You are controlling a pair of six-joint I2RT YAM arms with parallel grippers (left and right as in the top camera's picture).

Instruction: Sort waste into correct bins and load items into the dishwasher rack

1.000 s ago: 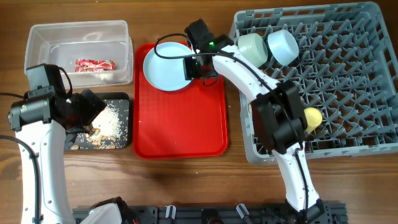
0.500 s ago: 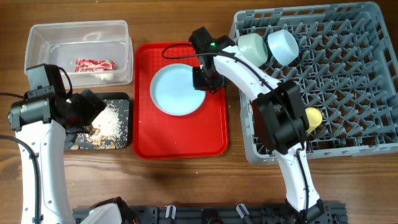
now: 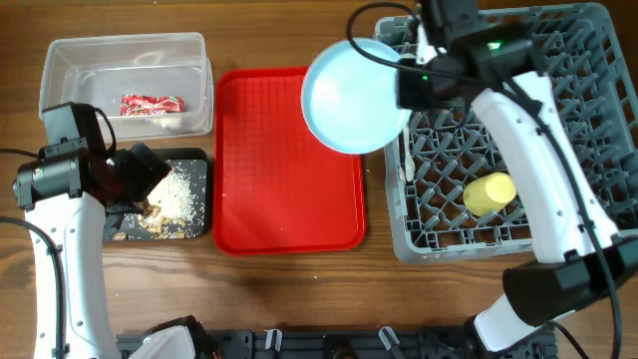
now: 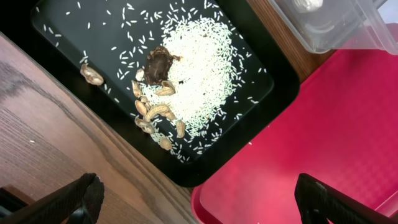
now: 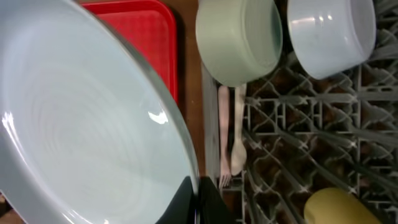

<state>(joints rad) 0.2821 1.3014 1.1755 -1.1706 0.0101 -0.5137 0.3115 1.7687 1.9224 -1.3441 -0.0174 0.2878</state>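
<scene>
My right gripper (image 3: 407,88) (image 5: 198,202) is shut on the rim of the round pale blue plate (image 3: 351,96) (image 5: 81,124) and holds it in the air over the red tray's right edge, beside the grey dishwasher rack (image 3: 588,130). The rack holds a yellow cup (image 3: 486,192) (image 5: 348,208), a mint bowl (image 5: 239,37), a pale blue bowl (image 5: 329,34), and a pink fork and white spoon (image 5: 230,137). My left gripper (image 4: 196,202) is open over the black tray (image 3: 194,160) (image 4: 261,118) with rice scraps (image 3: 179,189) (image 4: 199,81). The red-and-white wrapper (image 3: 152,104) lies in the clear tub (image 3: 60,60).
The flat red serving tray (image 3: 279,189) (image 4: 323,124) lies bare between the bins and the rack. Brown peanut-like bits (image 4: 155,112) lie among the rice. Bare wooden table (image 3: 299,289) runs along the front.
My right gripper has lifted the blue plate off the red tray and carried it up and right to the rack's left edge. The left arm has not moved.
</scene>
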